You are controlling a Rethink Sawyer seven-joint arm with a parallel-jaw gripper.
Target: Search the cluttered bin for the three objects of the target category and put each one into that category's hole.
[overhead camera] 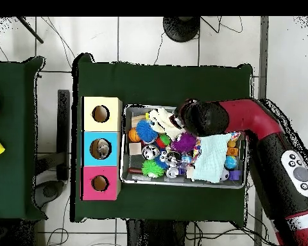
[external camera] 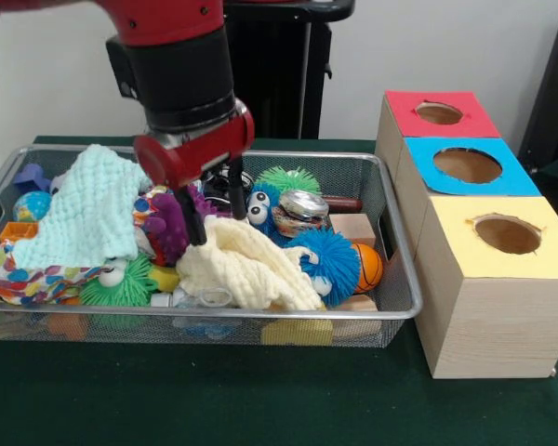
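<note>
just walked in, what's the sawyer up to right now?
It is working the wire mesh bin of toys and cloths. The pincer is down in the clutter, open, fingers straddling the top edge of the cream cloth, nothing held. Three boxes with holes, red, blue and yellow, stand beside the bin.

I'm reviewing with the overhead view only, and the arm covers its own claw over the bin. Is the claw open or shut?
Observer: Open. In the front view the claw has its two dark fingers apart, tips down at the cream cloth.
Operator: Is the mint cloth lying flat?
Observer: No. The mint cloth is heaped over toys and rises above the rim of the bin.
Operator: Is the silver can upright?
Observer: Yes, the silver can sits with its top facing up.
</note>
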